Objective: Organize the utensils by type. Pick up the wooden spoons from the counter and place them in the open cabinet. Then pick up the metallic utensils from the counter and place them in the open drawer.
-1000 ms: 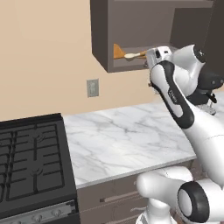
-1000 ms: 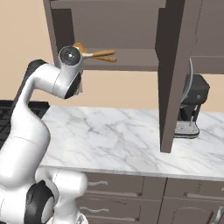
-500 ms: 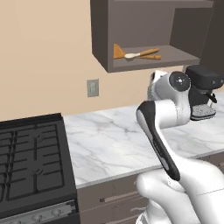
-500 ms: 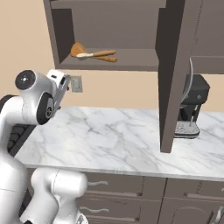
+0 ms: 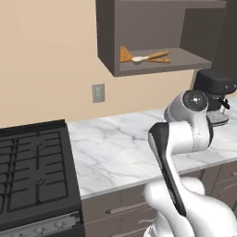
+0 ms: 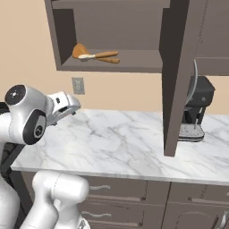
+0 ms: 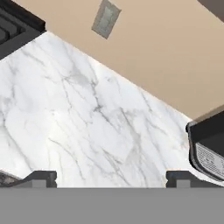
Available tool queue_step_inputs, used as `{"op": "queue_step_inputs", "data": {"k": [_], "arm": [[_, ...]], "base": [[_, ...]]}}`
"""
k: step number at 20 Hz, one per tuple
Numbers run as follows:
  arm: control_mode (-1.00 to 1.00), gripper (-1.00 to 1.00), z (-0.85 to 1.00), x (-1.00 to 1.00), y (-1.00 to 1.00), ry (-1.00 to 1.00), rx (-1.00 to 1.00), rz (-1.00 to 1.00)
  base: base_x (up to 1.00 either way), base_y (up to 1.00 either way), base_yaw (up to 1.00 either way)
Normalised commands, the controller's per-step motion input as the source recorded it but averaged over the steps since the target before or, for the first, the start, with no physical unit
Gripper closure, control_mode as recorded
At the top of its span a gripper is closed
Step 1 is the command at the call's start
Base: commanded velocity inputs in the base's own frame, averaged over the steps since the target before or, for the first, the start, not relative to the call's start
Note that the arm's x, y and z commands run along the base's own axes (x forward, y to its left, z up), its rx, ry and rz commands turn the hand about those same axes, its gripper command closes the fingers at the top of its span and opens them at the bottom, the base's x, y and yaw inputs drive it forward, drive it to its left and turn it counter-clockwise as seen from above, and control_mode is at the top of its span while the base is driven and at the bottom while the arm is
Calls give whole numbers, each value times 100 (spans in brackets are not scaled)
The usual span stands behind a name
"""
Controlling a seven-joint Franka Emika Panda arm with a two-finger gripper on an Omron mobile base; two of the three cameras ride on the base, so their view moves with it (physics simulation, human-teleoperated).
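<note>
Since a second ago: my arm has swung down from the open cabinet [image 6: 112,62] to hang high over the worktop [image 5: 120,152]; both wooden spoons [image 5: 149,57] lie where they were on the cabinet shelf.
Room: beige wall, dark cabinets above, grey-brown drawer fronts [image 6: 120,192] below; a black stove [image 5: 32,171] to the left of the marble and a dark coffee machine [image 6: 194,109] to the right under the cabinet door [image 6: 176,76], with a wall socket [image 5: 98,93] between them.
Surface: white marble with grey veins, flat and hard; in the hand view I see bare stone ahead of me, the stove corner and the coffee machine at the edges.
Spoons: resting side by side on the shelf, the pale-bowled one across the front, so I judge the wooden half done.
Metal utensils: I cannot see them on the stretch of marble in view, nor the open drawer.
Tool: tool [image 7: 111,177] spread as wide as it goes, holding nothing, tips well above the marble.
Risk, large: sweeping right to search, my elbow or hand could knock the coffee machine or the hanging cabinet door.
Risk, small: thin metal on hard stone may skid away from my tips if I come down off-centre.
</note>
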Motion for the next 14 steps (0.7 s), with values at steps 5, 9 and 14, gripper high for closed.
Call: {"op": "queue_step_inputs", "data": {"k": [5, 9, 14], "arm": [[-100, -100, -23, -20, -2, 16, 73, -73], [-100, -100, -44, -32, -13, 8, 71, -38], [-100, -100, -63, -10, 19, 0, 40, -24]], "base": [[0, 0, 0], [0, 0, 0], [0, 0, 0]]}}
